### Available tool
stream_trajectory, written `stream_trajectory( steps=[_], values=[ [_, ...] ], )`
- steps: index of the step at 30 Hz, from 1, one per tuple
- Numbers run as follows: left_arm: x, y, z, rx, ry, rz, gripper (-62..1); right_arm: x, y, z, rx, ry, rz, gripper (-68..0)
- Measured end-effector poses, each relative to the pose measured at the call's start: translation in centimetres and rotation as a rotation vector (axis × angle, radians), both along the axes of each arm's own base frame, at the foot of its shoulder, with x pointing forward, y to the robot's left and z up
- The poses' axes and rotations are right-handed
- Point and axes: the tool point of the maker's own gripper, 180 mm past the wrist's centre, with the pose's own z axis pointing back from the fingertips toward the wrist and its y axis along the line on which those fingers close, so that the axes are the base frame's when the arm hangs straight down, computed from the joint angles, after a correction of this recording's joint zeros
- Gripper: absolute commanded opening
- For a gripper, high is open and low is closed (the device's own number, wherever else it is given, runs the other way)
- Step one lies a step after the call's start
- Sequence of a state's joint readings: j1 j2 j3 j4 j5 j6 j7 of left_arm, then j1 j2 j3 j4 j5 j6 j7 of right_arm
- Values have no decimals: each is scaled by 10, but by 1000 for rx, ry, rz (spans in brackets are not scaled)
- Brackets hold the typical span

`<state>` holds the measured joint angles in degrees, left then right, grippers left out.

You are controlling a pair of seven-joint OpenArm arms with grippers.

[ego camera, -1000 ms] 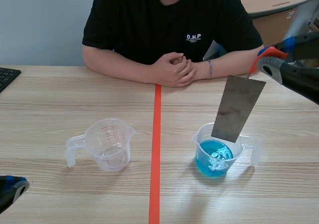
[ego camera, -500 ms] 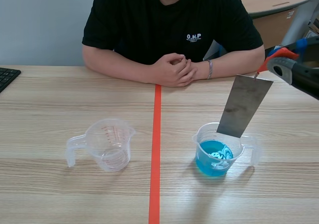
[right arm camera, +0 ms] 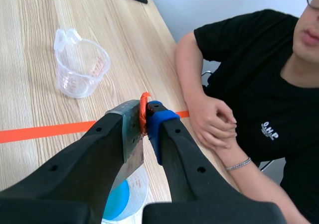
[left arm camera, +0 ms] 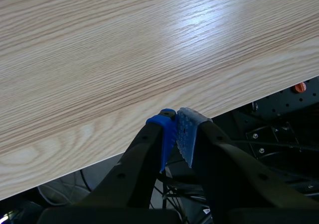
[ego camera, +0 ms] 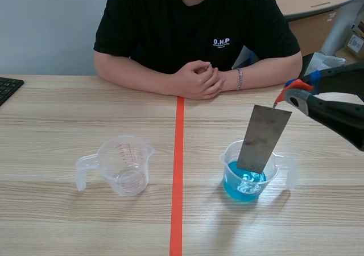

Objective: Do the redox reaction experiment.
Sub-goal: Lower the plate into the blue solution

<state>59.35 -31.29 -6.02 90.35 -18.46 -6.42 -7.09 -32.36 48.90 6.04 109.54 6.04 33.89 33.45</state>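
At the frame's right, we see our right fingers [right arm camera: 172, 144] clamping a grey metal plate [ego camera: 263, 137], its lower end inside the beaker [ego camera: 233, 183] of blue liquid. Our left fingers [left arm camera: 142, 152] are pressed together, empty, above the counter [left arm camera: 99, 59] edge.

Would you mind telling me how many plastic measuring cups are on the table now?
2. The empty cup stands left of the orange tape line; the cup of blue liquid stands right of it, under the metal sheet. None seems hidden.
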Motion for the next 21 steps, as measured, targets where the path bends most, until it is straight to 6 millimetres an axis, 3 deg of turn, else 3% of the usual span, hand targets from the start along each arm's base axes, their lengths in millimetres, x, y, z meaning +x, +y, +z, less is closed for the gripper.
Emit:
stream_trajectory(
  steps=[21],
  values=[
    [0,0,0,1,1,0,-569,27,1,-70,-6,104,-62,-660]
  ],
)
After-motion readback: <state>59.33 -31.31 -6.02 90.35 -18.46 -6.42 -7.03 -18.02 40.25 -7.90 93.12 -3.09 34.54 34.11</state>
